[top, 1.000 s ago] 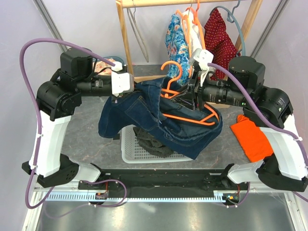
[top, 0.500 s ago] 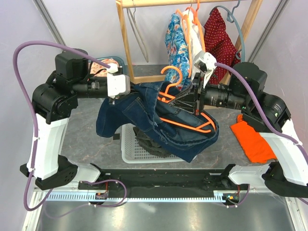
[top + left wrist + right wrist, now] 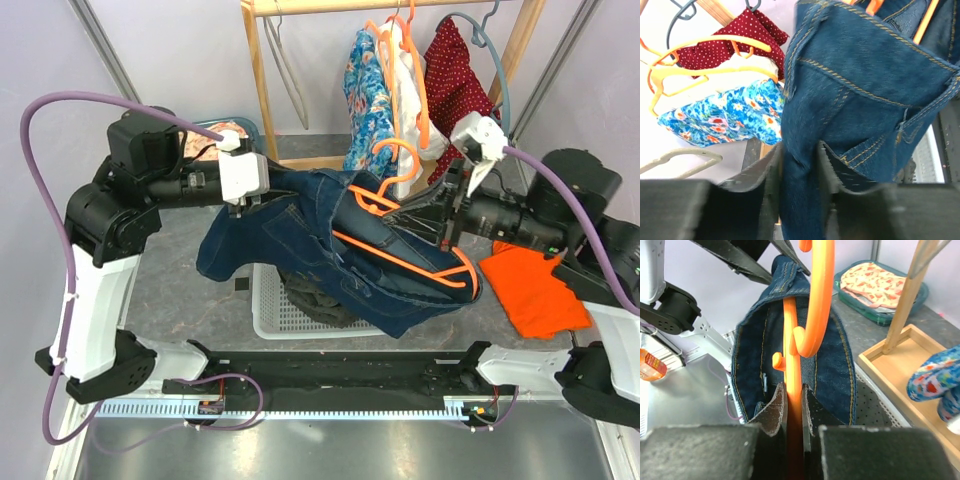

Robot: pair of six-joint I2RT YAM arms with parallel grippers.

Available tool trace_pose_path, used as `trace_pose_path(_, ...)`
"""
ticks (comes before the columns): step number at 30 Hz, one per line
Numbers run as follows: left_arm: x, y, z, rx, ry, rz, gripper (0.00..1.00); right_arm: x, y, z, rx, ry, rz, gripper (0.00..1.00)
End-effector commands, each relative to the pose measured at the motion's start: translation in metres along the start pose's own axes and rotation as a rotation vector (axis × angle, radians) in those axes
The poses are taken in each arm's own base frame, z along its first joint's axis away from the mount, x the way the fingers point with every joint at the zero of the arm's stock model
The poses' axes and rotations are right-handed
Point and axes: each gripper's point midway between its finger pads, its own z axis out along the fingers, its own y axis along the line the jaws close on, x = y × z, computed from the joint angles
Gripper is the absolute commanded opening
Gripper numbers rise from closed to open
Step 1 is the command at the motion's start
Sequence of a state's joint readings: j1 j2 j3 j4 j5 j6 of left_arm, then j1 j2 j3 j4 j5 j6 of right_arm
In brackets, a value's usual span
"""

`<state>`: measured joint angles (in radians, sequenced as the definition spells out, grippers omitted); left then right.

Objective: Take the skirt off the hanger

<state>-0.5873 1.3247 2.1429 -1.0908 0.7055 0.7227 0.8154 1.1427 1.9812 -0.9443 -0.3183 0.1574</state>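
Note:
A dark blue denim skirt (image 3: pixel 300 245) hangs stretched in the air between both arms, above a white basket. An orange plastic hanger (image 3: pixel 400 262) lies partly inside it, its hook (image 3: pixel 398 160) pointing up. My left gripper (image 3: pixel 243 205) is opening at the skirt's left edge; in the left wrist view the denim (image 3: pixel 860 85) is between the fingers (image 3: pixel 765 175). My right gripper (image 3: pixel 440 215) is shut on the hanger's bar, seen in the right wrist view as an orange bar (image 3: pixel 792 405) between the pads, with the skirt's waist opening (image 3: pixel 835 365) beyond it.
A white perforated basket (image 3: pixel 268 305) with dark clothes sits under the skirt. An orange cloth (image 3: pixel 530 290) lies at the right. A wooden rack (image 3: pixel 258 80) at the back holds hangers with blue floral, white and red dotted garments (image 3: pixel 368 95). A teal tray (image 3: pixel 880 287) holds patterned fabric.
My right gripper has pulled the hanger to the right, away from the left gripper, sliding more of the orange bar out of the skirt. The left arm has barely moved.

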Motion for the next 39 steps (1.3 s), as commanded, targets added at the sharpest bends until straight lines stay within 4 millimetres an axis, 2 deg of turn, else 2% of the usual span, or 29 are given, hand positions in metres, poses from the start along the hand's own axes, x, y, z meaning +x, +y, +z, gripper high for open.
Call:
trace_pose_path(1,-0.009,-0.005,-0.02,-0.063,0.004,-0.061,0.42,-0.039,-0.017,-0.02,0.133,-0.16,-0.057,0.0)
trace_pose_path(4,-0.004,0.0,-0.03,-0.124,0.046,-0.048,0.43,-0.038,-0.024,-0.022,0.172,-0.151,-0.068,0.0)
trace_pose_path(7,0.01,0.0,-0.033,-0.154,0.092,-0.057,0.43,-0.049,-0.023,-0.024,0.178,-0.204,-0.066,0.0)
trace_pose_path(9,0.021,-0.008,-0.022,-0.112,0.091,-0.101,0.44,-0.051,-0.02,-0.018,0.152,-0.225,-0.049,0.0)
trace_pose_path(10,0.018,-0.018,-0.017,-0.059,0.058,-0.135,0.45,-0.058,-0.018,-0.016,0.136,-0.261,-0.053,0.0)
trace_pose_path(12,0.022,-0.027,-0.009,-0.008,0.045,-0.175,0.51,-0.058,-0.018,-0.008,0.121,-0.267,-0.044,0.0)
trace_pose_path(17,0.018,-0.027,-0.017,-0.046,0.043,-0.189,0.53,-0.072,-0.019,-0.013,0.138,-0.335,-0.033,0.0)
trace_pose_path(18,0.017,-0.028,-0.017,-0.045,0.04,-0.197,0.53,-0.066,-0.02,-0.008,0.13,-0.335,-0.019,0.0)
trace_pose_path(19,0.013,-0.031,-0.016,-0.022,0.02,-0.215,0.53,-0.081,-0.015,-0.006,0.102,-0.403,-0.017,0.0)
trace_pose_path(21,0.009,-0.04,-0.008,0.042,-0.017,-0.265,0.54,-0.079,-0.015,0.016,0.058,-0.398,0.022,0.0)
trace_pose_path(22,0.008,-0.042,-0.005,0.063,-0.033,-0.278,0.54,-0.088,-0.013,0.019,0.04,-0.435,0.023,0.0)
trace_pose_path(24,0.011,-0.05,0.002,0.112,-0.042,-0.324,0.56,-0.093,-0.01,0.028,0.006,-0.467,0.057,0.0)
trace_pose_path(25,0.013,-0.052,0.004,0.125,-0.043,-0.329,0.56,-0.101,-0.006,0.027,-0.017,-0.496,0.054,0.0)
trace_pose_path(28,0.026,-0.059,0.008,0.15,-0.025,-0.34,0.57,-0.106,-0.002,0.026,-0.037,-0.502,0.06,0.0)
trace_pose_path(29,0.031,-0.061,0.009,0.149,-0.014,-0.342,0.57,-0.107,-0.001,0.024,-0.033,-0.498,0.057,0.0)
trace_pose_path(32,0.042,-0.057,0.006,0.096,0.028,-0.315,0.57,-0.113,-0.005,-0.003,0.041,-0.513,0.029,0.0)
trace_pose_path(33,0.048,-0.05,0.004,0.049,0.059,-0.302,0.57,-0.117,-0.001,-0.025,0.065,-0.53,-0.001,0.0)
trace_pose_path(35,0.052,-0.046,-0.001,0.005,0.084,-0.291,0.57,-0.126,-0.001,-0.05,0.108,-0.561,-0.02,0.0)
trace_pose_path(36,0.056,-0.041,-0.003,-0.029,0.106,-0.289,0.58,-0.12,-0.002,-0.055,0.128,-0.531,-0.021,0.0)
trace_pose_path(38,0.051,-0.033,-0.008,-0.071,0.108,-0.281,0.59,-0.12,-0.004,-0.063,0.152,-0.517,-0.035,0.0)
trace_pose_path(39,0.052,-0.029,-0.01,-0.093,0.12,-0.275,0.6,-0.112,-0.006,-0.061,0.165,-0.484,-0.031,0.0)
